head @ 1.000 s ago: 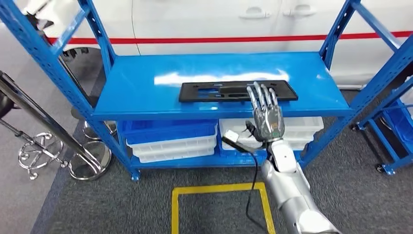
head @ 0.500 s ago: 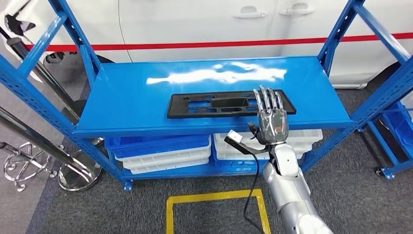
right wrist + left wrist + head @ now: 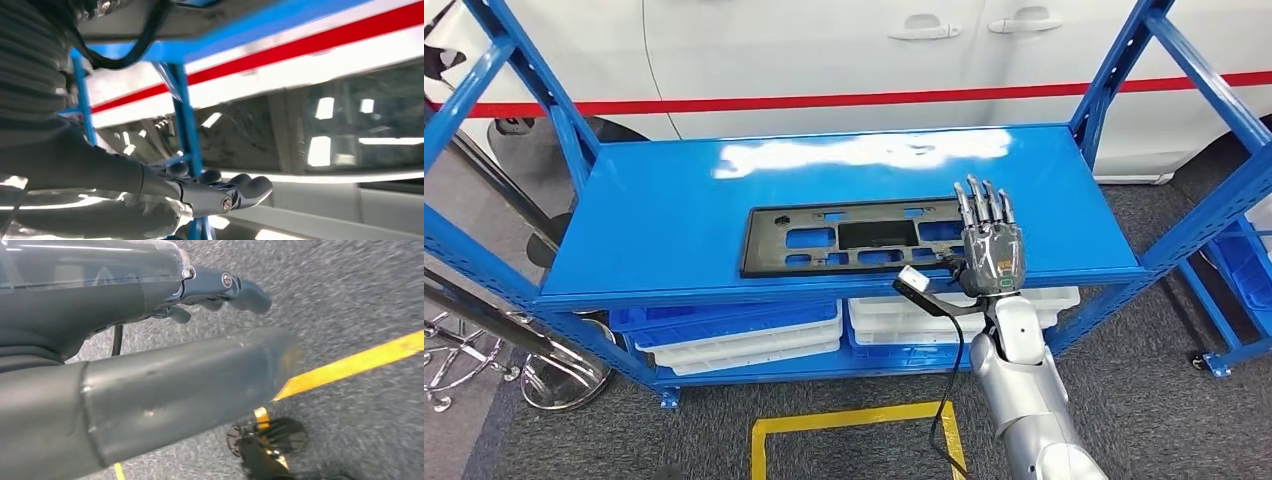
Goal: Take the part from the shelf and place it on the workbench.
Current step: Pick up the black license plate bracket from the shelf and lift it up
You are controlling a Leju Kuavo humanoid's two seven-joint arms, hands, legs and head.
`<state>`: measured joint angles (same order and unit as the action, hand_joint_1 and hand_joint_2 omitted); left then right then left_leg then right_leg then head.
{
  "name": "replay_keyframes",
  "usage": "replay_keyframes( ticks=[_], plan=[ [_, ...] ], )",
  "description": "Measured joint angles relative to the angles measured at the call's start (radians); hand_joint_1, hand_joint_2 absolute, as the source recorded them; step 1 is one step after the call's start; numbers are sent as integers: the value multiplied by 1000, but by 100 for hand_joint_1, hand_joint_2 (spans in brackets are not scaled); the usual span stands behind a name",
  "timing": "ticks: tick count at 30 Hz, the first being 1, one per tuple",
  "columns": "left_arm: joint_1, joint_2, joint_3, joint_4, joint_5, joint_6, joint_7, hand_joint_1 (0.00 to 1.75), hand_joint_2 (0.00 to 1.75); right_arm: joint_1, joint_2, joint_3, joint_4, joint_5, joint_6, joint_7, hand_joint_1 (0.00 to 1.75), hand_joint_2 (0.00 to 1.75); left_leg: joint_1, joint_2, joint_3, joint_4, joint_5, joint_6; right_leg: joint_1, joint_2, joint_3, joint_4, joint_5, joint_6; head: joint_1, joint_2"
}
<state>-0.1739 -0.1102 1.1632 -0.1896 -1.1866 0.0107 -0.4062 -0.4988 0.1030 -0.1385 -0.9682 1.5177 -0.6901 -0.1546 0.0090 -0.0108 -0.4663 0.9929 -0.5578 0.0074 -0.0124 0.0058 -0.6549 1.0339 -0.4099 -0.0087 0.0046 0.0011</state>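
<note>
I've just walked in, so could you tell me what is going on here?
The humanoid robot is reaching its right hand with fingers extended over the right end of a flat black part lying on the top level of a blue shelf. It has not gripped the part. Its left hand hangs over the grey floor, holding nothing. White and blue bins sit below.
</note>
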Motion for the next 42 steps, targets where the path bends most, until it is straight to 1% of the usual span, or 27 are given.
replay_keyframes(
  ticks=[2,4,5,6,7,9,10,11,14,16,18,19,20,21,22,23,24,26,28,31,33,35,36,37,38,40,42],
  plan=[
    [-8,-7,-1,0,-1,5,-3,0,0,1,0,6,2,9,0,17,0,175,2,4,-37,81,-39,-9,-2,-2,13,-5,-9,-12,0,0],
    [-10,-12,-1,0,3,5,-2,0,0,2,0,20,7,18,0,30,0,175,4,5,-121,225,-84,-14,0,-2,22,-5,-17,-19,-1,0],
    [-10,-13,-1,0,5,5,-1,0,0,3,0,26,10,21,0,34,0,175,4,5,-161,279,-89,-15,2,-1,26,-5,-21,-20,-1,0],
    [-9,-14,-1,0,5,4,0,0,0,4,0,31,13,23,0,37,0,175,3,5,-186,299,-74,-14,3,0,32,-5,-26,-21,-1,0],
    [-9,-14,0,0,6,4,0,0,0,5,0,35,16,25,0,39,0,175,3,5,-191,277,-38,-10,5,0,40,-5,-31,-20,-1,0],
    [-10,-14,0,0,6,3,0,0,0,6,0,43,19,26,0,46,0,175,1,5,-159,155,57,2,7,1,55,-6,-40,-18,0,0],
    [-10,-14,0,0,6,2,0,0,0,5,0,48,20,26,0,51,0,175,-2,6,-139,97,89,9,9,2,60,-6,-43,-15,0,0],
    [-11,-14,0,0,6,2,0,0,0,3,-1,54,21,24,0,58,0,175,-5,6,-125,57,102,16,10,2,60,-6,-45,-11,0,0],
    [-9,-16,0,0,5,5,1,0,0,3,-4,66,23,11,0,74,0,175,-7,4,-113,22,99,27,12,2,56,-10,-43,5,0,0],
    [-7,-21,0,0,5,11,2,0,0,5,-9,69,22,0,0,76,0,175,-1,4,-104,7,106,37,13,0,50,9,-59,15,0,0],
    [-7,-25,0,0,5,18,7,0,0,6,-15,69,21,-8,0,72,0,175,1,6,-97,-2,109,45,10,0,7,102,-110,23,0,0],
    [-6,-26,0,0,5,20,9,0,0,9,-16,69,21,-11,0,69,0,175,0,6,-97,-2,108,48,8,0,-28,171,-140,27,0,0],
    [-5,-27,0,0,5,22,11,0,0,14,-18,69,21,-13,0,66,0,175,0,6,-96,-1,106,49,6,0,-61,230,-158,30,0,0],
    [-3,-28,0,0,4,22,11,0,0,19,-20,69,21,-15,0,64,0,175,0,5,-95,0,104,50,5,0,-79,259,-158,32,0,0],
    [-1,-29,0,0,4,23,12,0,0,23,-21,69,21,-16,0,62,0,175,-1,4,-94,1,102,49,3,-1,-80,253,-139,33,0,0],
    [1,-30,0,0,3,23,12,0,0,25,-23,69,21,-16,0,61,0,175,-1,4,-91,4,98,48,2,-1,-60,205,-103,32,0,0],
    [2,-31,0,0,2,23,12,0,0,26,-24,69,20,-16,0,61,0,175,-1,3,-87,6,94,46,1,-1,-28,132,-64,29,0,0],
    [2,-34,0,0,2,23,12,0,0,25,-26,69,16,-16,0,60,0,175,-4,2,-85,13,85,39,5,-1,27,18,-22,21,0,0],
    [1,-36,0,0,2,24,12,0,0,24,-26,69,13,-17,0,59,0,175,-6,2,-85,14,81,30,10,0,42,-11,-24,15,0,0],
    [1,-37,0,0,2,24,12,0,0,23,-27,69,9,-17,0,59,0,175,-8,3,-88,31,63,15,1,-1,52,-25,-22,2,0,0],
    [1,-38,0,0,2,25,12,0,0,23,-28,69,7,-17,0,59,0,175,-3,4,-130,121,12,6,-5,-5,58,-33,-21,-7,-1,0],
    [3,-38,0,0,2,24,12,0,0,23,-28,69,7,-17,0,59,0,175,4,5,-197,253,-41,-4,-6,-6,59,-33,-22,-11,-1,0],
    [4,-38,0,0,2,24,12,0,0,25,-28,69,7,-17,0,59,0,175,7,5,-220,293,-48,-8,-6,-6,59,-33,-23,-10,-1,0],
    [5,-38,0,0,2,24,12,0,0,26,-28,69,7,-17,0,59,0,175,11,5,-227,297,-35,-12,-8,-6,60,-32,-25,-8,-1,0],
    [6,-38,0,0,2,24,12,0,0,26,-28,69,7,-17,0,59,0,175,14,5,-214,262,-3,-15,-10,-5,61,-30,-27,-5,-1,0],
    [5,-38,0,0,2,24,12,0,0,27,-28,69,7,-17,0,59,0,175,19,7,-157,131,69,-21,-13,-4,61,-19,-35,7,-1,0],
    [3,-38,0,0,2,24,12,0,0,26,-28,69,7,-17,0,59,0,175,18,6,-121,47,95,-17,-10,-3,57,-9,-40,21,-1,0]
  ],
)
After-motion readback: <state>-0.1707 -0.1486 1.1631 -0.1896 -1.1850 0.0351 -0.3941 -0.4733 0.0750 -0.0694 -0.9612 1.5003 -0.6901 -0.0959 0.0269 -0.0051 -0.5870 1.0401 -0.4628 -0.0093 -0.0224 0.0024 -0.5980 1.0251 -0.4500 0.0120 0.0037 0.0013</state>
